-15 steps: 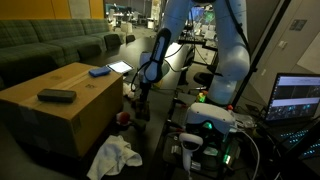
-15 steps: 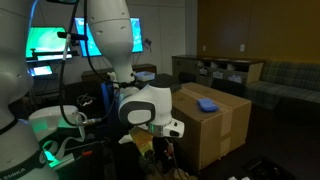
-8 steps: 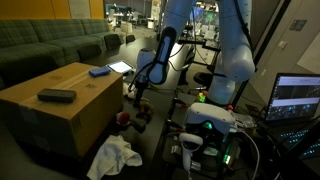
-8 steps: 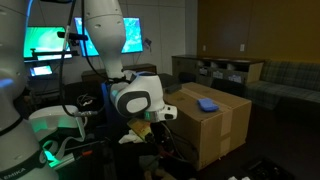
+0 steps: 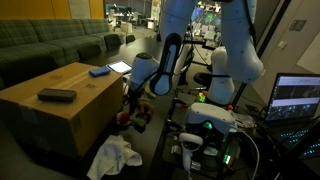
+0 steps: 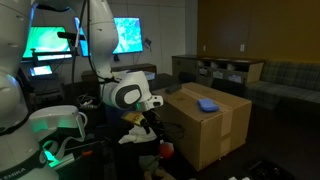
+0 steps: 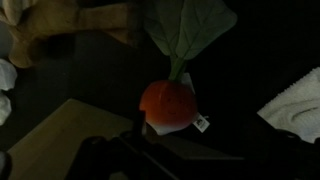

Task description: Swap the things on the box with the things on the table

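A cardboard box (image 5: 70, 110) carries a black flat object (image 5: 56, 96) and a blue object (image 5: 98, 71), which also shows in an exterior view (image 6: 207, 103). A red-orange plush radish with green leaves (image 7: 168, 103) lies below beside the box, a red spot in an exterior view (image 5: 123, 117). A white cloth (image 5: 113, 155) lies near it and shows at the right edge of the wrist view (image 7: 295, 105). My gripper (image 5: 131, 98) hangs low by the box's corner, just above the radish, empty. Its fingers are dark and spread at the bottom of the wrist view (image 7: 165, 168).
A lit laptop (image 5: 297, 98) and the robot's base with green lights (image 5: 215, 125) stand close by. A green sofa (image 5: 50, 45) is behind the box. Bright monitors (image 6: 50, 40) stand behind the arm. A tan object (image 7: 60, 30) lies beyond the radish.
The arm has swung up and toward the box side, bringing the gripper over the radish. The objects on the box have not moved.
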Robot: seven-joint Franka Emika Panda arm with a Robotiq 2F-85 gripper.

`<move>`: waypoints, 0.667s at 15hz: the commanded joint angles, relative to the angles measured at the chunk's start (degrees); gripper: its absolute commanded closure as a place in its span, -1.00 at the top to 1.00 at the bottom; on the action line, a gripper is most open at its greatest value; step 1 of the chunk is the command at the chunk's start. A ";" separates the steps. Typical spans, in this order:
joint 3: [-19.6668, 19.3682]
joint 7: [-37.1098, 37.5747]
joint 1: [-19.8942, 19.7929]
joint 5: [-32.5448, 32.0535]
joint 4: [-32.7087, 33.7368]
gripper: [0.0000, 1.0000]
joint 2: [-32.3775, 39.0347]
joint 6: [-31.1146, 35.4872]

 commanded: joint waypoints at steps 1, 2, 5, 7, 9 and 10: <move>-2.34 2.59 5.37 1.25 0.46 1.00 3.24 5.23; -1.46 1.73 5.57 3.89 0.70 1.00 4.05 5.92; 2.48 1.81 2.55 7.84 0.96 1.00 5.59 7.75; 4.72 2.02 0.34 10.20 1.61 1.00 6.74 8.75; 7.75 1.93 -3.30 11.37 2.36 1.00 7.61 9.74; 9.56 1.75 -5.71 11.38 3.07 1.00 8.47 10.73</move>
